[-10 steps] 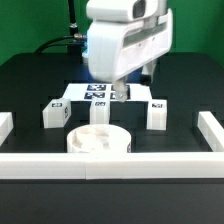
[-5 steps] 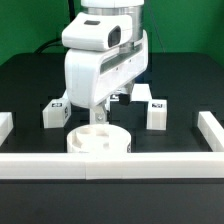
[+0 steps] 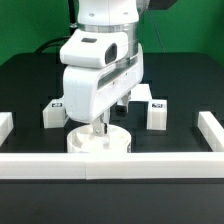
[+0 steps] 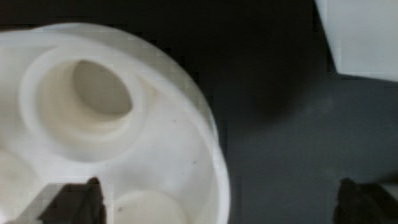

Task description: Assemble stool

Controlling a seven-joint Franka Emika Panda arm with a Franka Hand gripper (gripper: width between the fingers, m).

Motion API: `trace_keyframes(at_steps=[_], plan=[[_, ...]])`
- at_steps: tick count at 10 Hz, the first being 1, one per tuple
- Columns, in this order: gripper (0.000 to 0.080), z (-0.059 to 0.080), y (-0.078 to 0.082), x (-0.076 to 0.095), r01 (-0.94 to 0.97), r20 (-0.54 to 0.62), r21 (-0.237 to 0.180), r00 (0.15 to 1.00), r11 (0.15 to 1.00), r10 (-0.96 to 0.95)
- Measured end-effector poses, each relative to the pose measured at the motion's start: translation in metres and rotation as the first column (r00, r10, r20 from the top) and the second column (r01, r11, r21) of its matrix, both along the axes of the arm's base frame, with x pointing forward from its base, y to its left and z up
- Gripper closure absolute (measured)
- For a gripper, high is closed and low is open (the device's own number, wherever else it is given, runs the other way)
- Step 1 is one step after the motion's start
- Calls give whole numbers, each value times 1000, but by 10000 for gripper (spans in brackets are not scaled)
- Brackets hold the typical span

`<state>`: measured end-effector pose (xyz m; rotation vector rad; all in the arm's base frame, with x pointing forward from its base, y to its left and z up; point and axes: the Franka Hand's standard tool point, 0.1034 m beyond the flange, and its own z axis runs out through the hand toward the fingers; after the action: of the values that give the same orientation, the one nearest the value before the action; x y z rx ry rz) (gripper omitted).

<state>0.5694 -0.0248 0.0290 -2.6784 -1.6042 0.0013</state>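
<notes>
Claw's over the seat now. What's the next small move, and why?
Probably ease down slightly, then close. The claw is open, with one fingertip over the round seat and the other outside its rim, so it seems to straddle the rim for a grasp.

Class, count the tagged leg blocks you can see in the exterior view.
2: one leg block at the exterior view's left of the seat, another leg block at its right; the arm may hide more.
</notes>
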Motion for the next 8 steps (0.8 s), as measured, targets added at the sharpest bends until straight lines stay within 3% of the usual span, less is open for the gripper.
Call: trace_keyframes(at_steps=[6, 8], plan=[[150, -14, 1, 1, 0, -7, 4, 1000, 1000, 0], [379, -14, 1, 1, 0, -7, 4, 1000, 1000, 0]])
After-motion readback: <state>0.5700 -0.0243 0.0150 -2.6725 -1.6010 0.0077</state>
